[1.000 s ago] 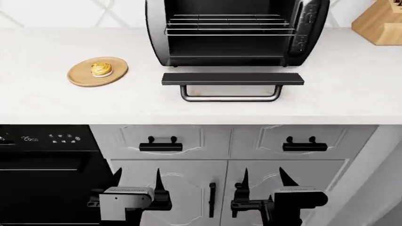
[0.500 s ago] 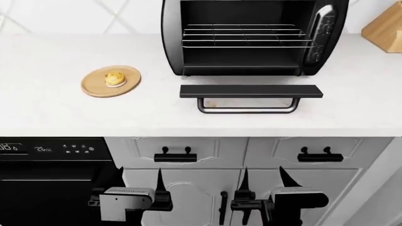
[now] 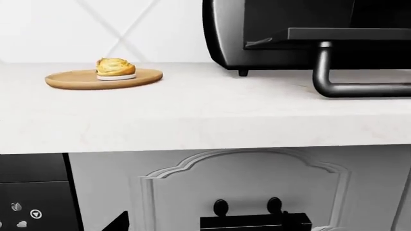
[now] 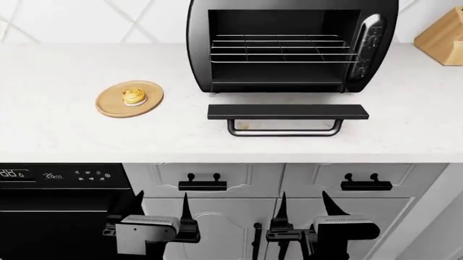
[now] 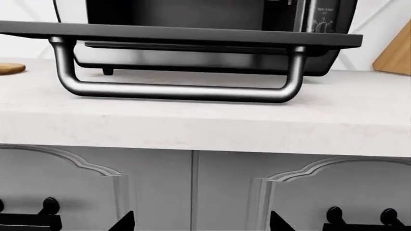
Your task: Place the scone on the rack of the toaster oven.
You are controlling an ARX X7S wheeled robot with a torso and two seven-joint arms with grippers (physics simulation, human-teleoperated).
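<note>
Head view: left claw [image 4: 160, 205] and right claw [image 4: 303, 203] both spread wide, empty, low before cabinets; scone [image 4: 134, 97] on plate [image 4: 110, 106] far ahead; rack [image 4: 283, 50] inside toaster oven [image 4: 199, 49].

Wooden plate [image 4: 130, 99], knife block [image 4: 443, 37], countertop [image 4: 58, 130]

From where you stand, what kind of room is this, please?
It looks like a simulated home kitchen: a pale countertop carries a black toaster oven with its door down, a scone lies on a wooden plate, and panelled cabinets stand below.
</note>
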